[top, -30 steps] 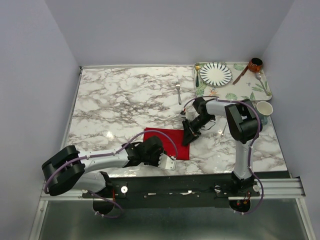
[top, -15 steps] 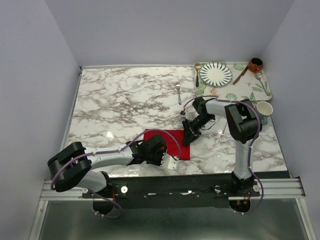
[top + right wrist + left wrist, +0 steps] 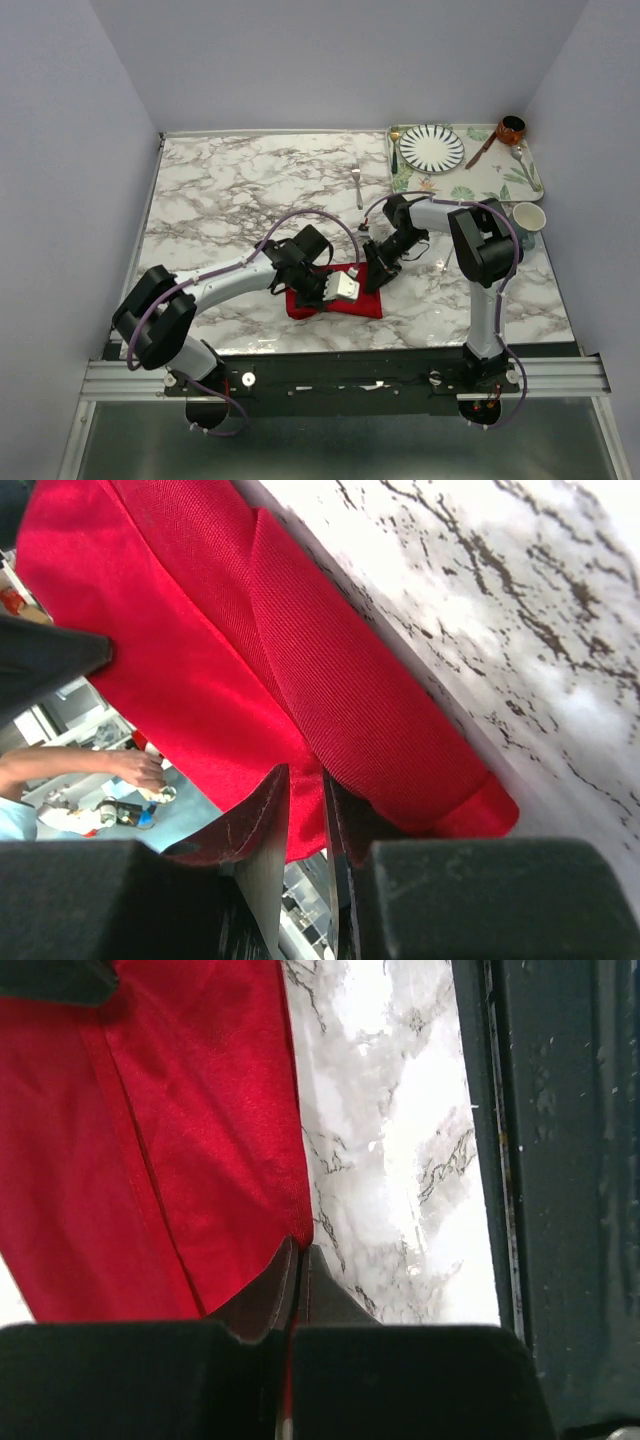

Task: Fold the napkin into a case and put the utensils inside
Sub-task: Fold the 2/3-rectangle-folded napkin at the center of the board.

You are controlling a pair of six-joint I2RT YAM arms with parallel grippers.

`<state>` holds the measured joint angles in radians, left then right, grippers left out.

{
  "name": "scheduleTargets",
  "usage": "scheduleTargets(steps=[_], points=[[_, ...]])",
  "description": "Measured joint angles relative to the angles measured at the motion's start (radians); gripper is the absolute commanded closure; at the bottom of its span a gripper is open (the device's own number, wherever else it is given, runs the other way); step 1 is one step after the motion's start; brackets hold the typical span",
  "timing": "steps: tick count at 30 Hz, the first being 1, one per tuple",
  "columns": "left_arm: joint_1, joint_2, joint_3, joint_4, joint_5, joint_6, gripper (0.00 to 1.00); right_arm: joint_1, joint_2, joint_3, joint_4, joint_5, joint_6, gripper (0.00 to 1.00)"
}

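On the arms' side of the fork (image 3: 357,185), the red napkin (image 3: 335,308) lies on the marble surface (image 3: 220,200), left jaws pinched together on its edge, right jaws clamped on a fold.

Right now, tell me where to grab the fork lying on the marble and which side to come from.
Take the fork at mid-handle, from straight above, the tool closing across its narrow width. It lies flat on the table, running roughly near to far, so a side approach finds no edge. It sits apart from the tray and the napkin, so nothing crowds it.
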<state>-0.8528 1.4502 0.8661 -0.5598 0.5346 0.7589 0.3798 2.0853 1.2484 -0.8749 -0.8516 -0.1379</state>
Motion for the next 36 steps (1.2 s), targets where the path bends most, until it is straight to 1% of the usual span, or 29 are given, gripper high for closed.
scheduleTargets(steps=[1, 8, 15, 21, 27, 33, 36], points=[[0.035, 0.033, 0.033, -0.035, 0.039, 0.002, 1.00, 0.000, 0.000, 0.000, -0.002, 0.000, -0.002, 0.71], [0.179, 0.188, 0.182, -0.182, 0.207, 0.003, 1.00, 0.000, 0.000, 0.011, -0.018, 0.015, -0.017, 0.71], [0.266, 0.302, 0.307, -0.259, 0.293, -0.024, 1.00, 0.001, 0.007, 0.027, -0.038, 0.027, -0.028, 0.71], [0.302, 0.391, 0.401, -0.288, 0.319, -0.056, 1.00, 0.001, 0.017, 0.043, -0.057, 0.033, -0.037, 0.71], [0.322, 0.515, 0.488, -0.299, 0.336, -0.092, 1.00, 0.001, 0.027, 0.065, -0.080, 0.045, -0.046, 0.71], [0.343, 0.618, 0.511, -0.315, 0.356, -0.117, 1.00, 0.001, 0.026, 0.098, -0.095, 0.074, -0.054, 0.66], [0.347, 0.632, 0.524, -0.327, 0.369, -0.125, 1.00, 0.000, 0.006, 0.115, -0.095, 0.093, -0.051, 0.65]])
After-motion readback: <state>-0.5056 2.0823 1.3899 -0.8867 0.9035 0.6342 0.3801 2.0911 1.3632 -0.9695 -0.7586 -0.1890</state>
